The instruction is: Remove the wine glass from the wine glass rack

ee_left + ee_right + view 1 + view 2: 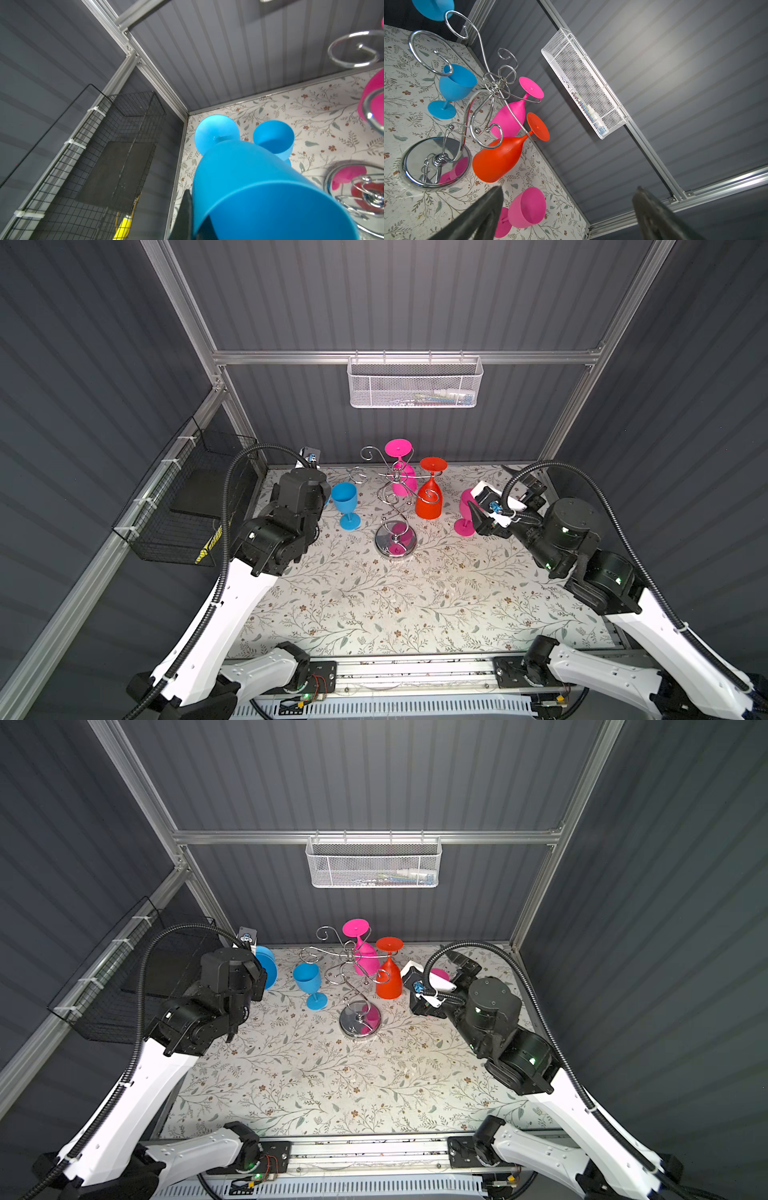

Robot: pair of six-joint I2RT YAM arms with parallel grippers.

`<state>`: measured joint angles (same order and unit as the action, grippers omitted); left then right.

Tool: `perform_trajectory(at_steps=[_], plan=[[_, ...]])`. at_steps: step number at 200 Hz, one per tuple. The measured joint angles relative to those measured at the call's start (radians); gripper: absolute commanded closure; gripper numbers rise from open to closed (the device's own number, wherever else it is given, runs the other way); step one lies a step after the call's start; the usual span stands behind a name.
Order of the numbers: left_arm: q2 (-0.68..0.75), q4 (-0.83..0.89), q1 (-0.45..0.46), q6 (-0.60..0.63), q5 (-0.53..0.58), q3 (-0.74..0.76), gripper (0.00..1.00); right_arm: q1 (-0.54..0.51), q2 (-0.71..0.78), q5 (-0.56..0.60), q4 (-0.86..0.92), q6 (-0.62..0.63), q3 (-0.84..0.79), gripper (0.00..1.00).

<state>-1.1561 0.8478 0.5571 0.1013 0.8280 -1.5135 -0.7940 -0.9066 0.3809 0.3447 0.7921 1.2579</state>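
The chrome wine glass rack (pixel 395 489) stands at the back middle on its mirror base (pixel 395 541). A pink wine glass (pixel 401 479) and an orange-red wine glass (pixel 430 499) hang upside down from its arms. My left gripper (pixel 197 207) is shut on the rim of a blue wine glass (pixel 259 187), one finger outside the bowl and one inside. That held glass (pixel 266 967) is off the rack, near the back left corner. My right gripper (pixel 569 189) is open and empty, right of the rack and just in front of a pink glass (pixel 527 207) that stands on the table.
A second blue glass (pixel 345 504) stands upright on the floral table (pixel 374 605), left of the rack. A black wire basket (pixel 187 497) hangs on the left wall. A white mesh basket (pixel 415 383) hangs high on the back wall.
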Motion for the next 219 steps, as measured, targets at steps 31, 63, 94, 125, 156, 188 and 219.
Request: perform_trajectory(at_steps=[31,63,94,125,156,188,219], plan=[[-0.03,0.113,-0.028,-0.078,-0.088,0.008,1.0,-0.001,0.002,0.0,0.0,-0.002,-0.002,0.01],[-0.039,0.194,-0.094,-0.127,-0.231,0.023,1.0,-0.001,0.002,0.0,0.0,-0.003,-0.002,0.01],[-0.084,0.242,-0.148,-0.15,-0.384,0.031,1.0,-0.001,0.006,0.0,0.0,-0.007,-0.008,0.01],[-0.127,0.265,-0.18,-0.159,-0.516,0.063,1.0,-0.001,0.018,0.001,0.001,-0.014,-0.019,0.01],[-0.181,0.281,-0.197,-0.159,-0.611,0.078,1.0,-0.001,0.024,0.001,0.003,-0.027,-0.021,0.01],[-0.223,0.273,-0.199,-0.158,-0.677,0.1,1.0,-0.001,0.027,0.001,0.005,-0.033,-0.021,0.01],[-0.253,0.27,-0.204,-0.157,-0.716,0.13,1.0,-0.001,0.026,0.001,0.011,-0.034,-0.021,0.01]])
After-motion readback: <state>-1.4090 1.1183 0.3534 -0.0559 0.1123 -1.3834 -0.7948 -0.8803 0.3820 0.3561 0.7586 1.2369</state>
